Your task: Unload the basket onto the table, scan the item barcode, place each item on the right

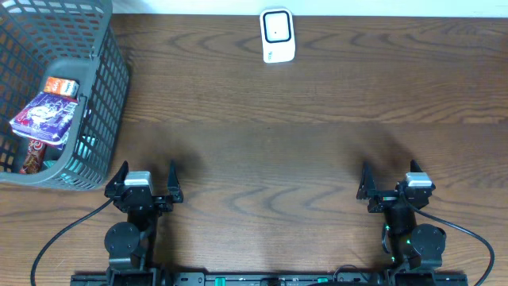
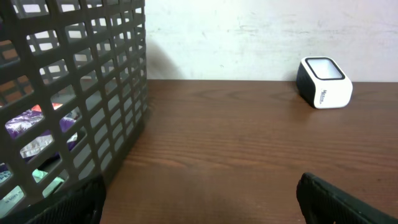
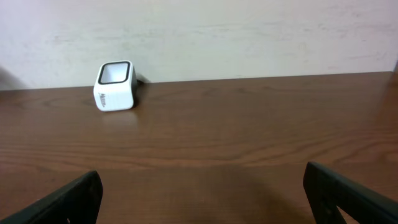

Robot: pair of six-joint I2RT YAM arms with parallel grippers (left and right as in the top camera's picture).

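Note:
A white barcode scanner [image 1: 278,36] with a dark window stands at the far middle of the table; it also shows in the left wrist view as the scanner [image 2: 324,82] and in the right wrist view as the scanner [image 3: 115,85]. Packaged items [image 1: 48,111] lie inside a grey mesh basket [image 1: 107,87] at the far left, with a purple packet [image 2: 28,121] visible through the mesh. My left gripper [image 1: 145,181] rests open near the front edge, just right of the basket. My right gripper [image 1: 393,184] rests open at the front right. Both hold nothing.
The brown wooden table [image 1: 262,143] stretches between the grippers and the scanner. The basket wall [image 2: 93,93] stands close on the left gripper's left side. A pale wall [image 3: 249,37] runs behind the table's far edge.

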